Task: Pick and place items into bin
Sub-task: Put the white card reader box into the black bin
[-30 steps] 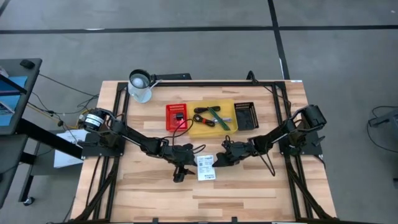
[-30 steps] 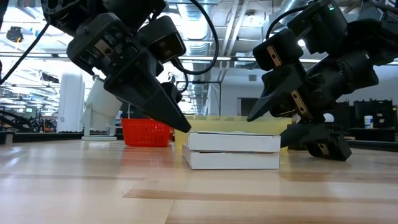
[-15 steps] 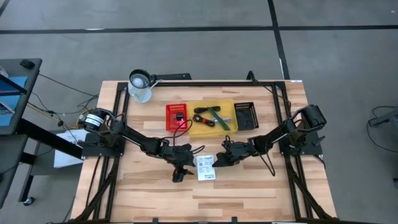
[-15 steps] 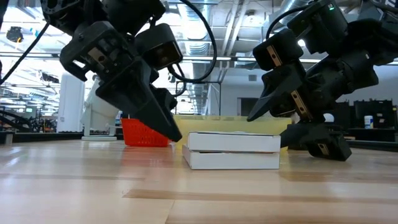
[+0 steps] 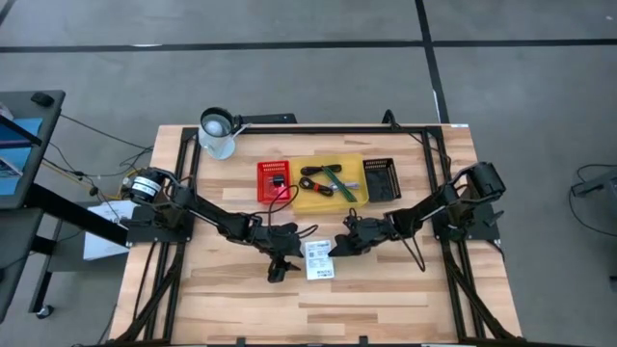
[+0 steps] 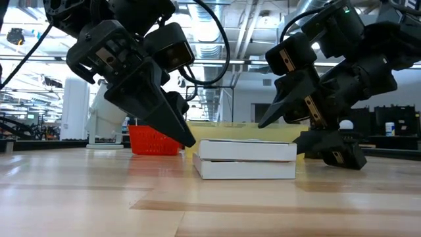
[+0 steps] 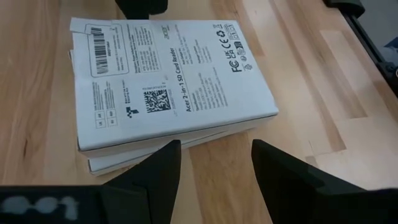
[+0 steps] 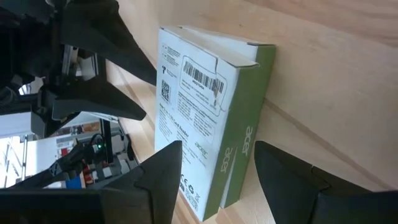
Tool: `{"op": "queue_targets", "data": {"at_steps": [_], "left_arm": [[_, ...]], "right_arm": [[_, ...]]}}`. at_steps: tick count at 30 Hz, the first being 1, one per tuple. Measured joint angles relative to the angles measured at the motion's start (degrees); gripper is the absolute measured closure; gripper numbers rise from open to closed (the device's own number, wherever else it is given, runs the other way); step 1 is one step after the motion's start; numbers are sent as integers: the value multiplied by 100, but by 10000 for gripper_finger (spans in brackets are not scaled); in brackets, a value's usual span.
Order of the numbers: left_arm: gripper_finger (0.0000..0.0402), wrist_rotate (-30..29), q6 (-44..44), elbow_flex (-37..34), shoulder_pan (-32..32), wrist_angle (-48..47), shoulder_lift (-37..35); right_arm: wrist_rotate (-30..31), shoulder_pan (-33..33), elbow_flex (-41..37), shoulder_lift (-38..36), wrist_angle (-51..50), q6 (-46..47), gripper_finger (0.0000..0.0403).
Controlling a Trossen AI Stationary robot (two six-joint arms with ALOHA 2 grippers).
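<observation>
Barely shifted, left hand (image 6: pixel 187 139) and right hand (image 6: pixel 262 123), both half open, flank the white packet (image 5: pixel 319 260); bins behind.

a white mug (image 5: pixel 218 132) stands at the wooden table's (image 5: pixel 231 294) far left corner. a grey concrete floor (image 5: pixel 289 67) surrounds the table, crossed by dark lines.

**Two grippers flank the white packet**

The packet (image 6: pixel 247 159) lies flat on the table (image 6: pixel 99 204), looking like two stacked white layers. The left gripper (image 6: pixel 172 128) slants down to its left edge; the right gripper (image 6: pixel 279 112) hangs over its right end. Behind stand a red bin (image 6: pixel 154 139) and a yellow bin (image 6: pixel 243 131).
</observation>
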Motion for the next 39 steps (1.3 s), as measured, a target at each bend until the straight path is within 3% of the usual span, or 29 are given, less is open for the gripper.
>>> {"op": "queue_targets", "data": {"at_steps": [18, 39], "left_arm": [[214, 11, 91, 2, 2, 66, 0], [214, 184, 88, 0, 57, 112, 124]], "right_arm": [[-88, -2, 357, 35, -571, -325, 207], [-106, -31, 368, 31, -520, -324, 207]]}}
